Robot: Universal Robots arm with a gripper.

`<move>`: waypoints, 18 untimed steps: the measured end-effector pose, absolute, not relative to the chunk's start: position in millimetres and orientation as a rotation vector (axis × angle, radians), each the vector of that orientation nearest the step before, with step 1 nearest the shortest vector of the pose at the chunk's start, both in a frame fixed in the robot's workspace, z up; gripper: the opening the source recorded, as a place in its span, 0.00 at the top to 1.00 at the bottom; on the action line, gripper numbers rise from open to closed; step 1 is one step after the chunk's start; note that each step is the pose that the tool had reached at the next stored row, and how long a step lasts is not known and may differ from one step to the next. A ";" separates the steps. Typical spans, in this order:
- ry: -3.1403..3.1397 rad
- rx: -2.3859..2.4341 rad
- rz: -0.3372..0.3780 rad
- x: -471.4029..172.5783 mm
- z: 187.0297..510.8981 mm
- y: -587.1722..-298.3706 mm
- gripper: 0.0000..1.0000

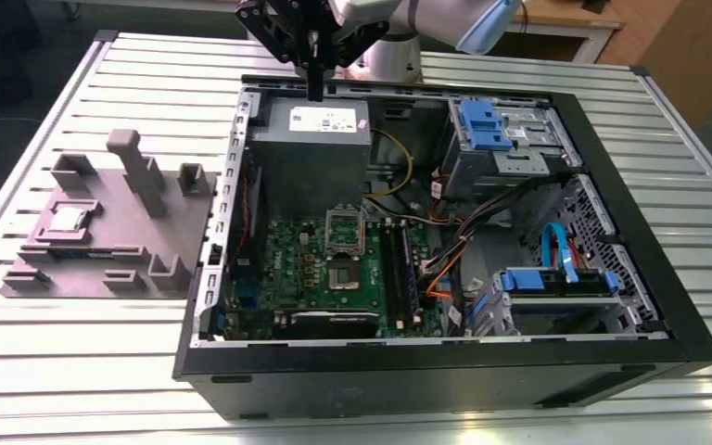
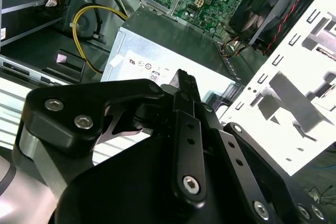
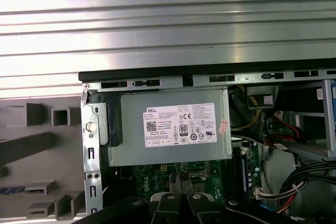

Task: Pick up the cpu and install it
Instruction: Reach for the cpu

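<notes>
The small square silver-topped cpu (image 1: 69,219) lies flat, face up, in a recess of the grey plastic block tray (image 1: 96,267) at the exterior view's left of the open black computer case (image 1: 455,375), over whose grey metal power-supply box (image 1: 307,159) the black gripper (image 1: 316,91) hangs, fingers closed on nothing.

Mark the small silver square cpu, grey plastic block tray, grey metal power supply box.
small silver square cpu (image 1: 69,219), exterior view: centre of its top.
grey plastic block tray (image 1: 81,266), exterior view: bare base near its edge.
grey metal power supply box (image 3: 173,127), first wrist view: its white label.
</notes>
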State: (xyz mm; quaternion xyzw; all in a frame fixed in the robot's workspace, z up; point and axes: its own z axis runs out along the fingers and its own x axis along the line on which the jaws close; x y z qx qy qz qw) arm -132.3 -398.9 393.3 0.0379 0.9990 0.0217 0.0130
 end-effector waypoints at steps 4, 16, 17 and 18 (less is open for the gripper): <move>3.112 0.118 0.068 -133.2 393.3 -398.9 0.90; 3.112 0.118 0.068 -136.1 393.3 -398.9 0.90; 3.112 0.118 0.068 -136.4 393.3 -398.9 0.90; 3.113 0.118 0.068 -136.6 393.3 -398.9 0.90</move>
